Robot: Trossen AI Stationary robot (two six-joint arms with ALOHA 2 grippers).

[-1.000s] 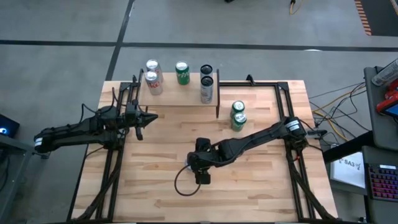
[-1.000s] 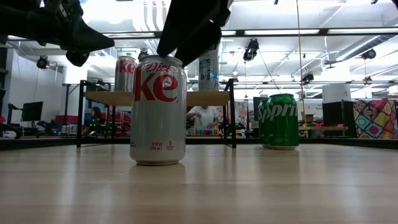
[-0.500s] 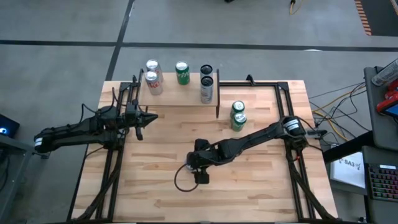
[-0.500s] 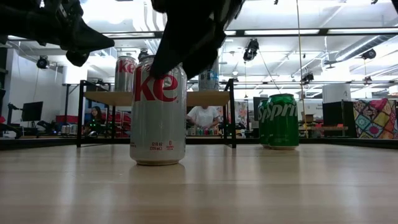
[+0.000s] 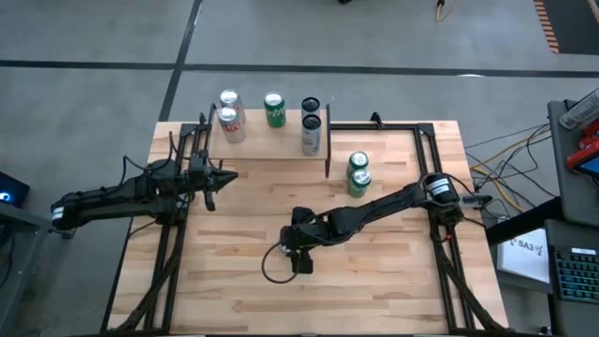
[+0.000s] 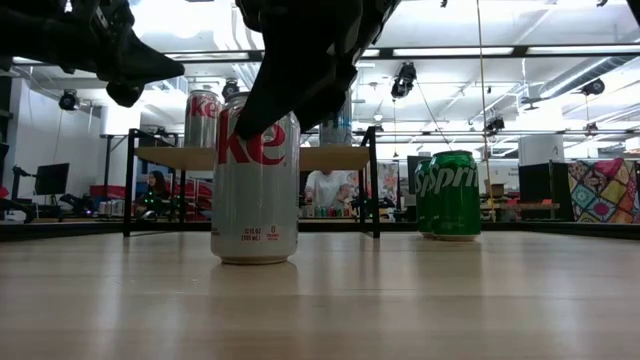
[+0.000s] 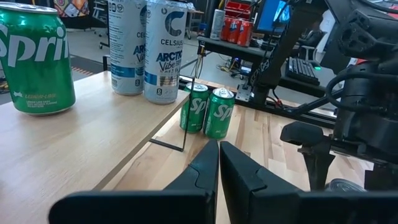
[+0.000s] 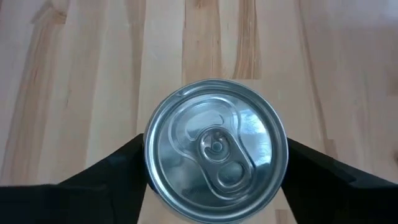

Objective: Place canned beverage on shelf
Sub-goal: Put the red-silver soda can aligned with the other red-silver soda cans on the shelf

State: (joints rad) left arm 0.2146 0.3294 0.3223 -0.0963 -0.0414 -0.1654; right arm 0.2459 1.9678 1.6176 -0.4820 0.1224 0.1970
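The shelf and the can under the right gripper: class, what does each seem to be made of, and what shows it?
Shelf: a light wood plank, matte, on thin black legs, probably metal. Diet Coke can: likely aluminium; its top is shiny silver with a pull tab.

Shelf (image 5: 271, 140): at the worktop's (image 5: 393, 281) far edge, carrying cans.
Can pair (image 5: 358, 174): on the worktop, right of the shelf.
Diet Coke can (image 6: 254, 180): mid-worktop, under the right hand (image 5: 298, 245).
Left hand (image 5: 227, 175): before the shelf's left end.
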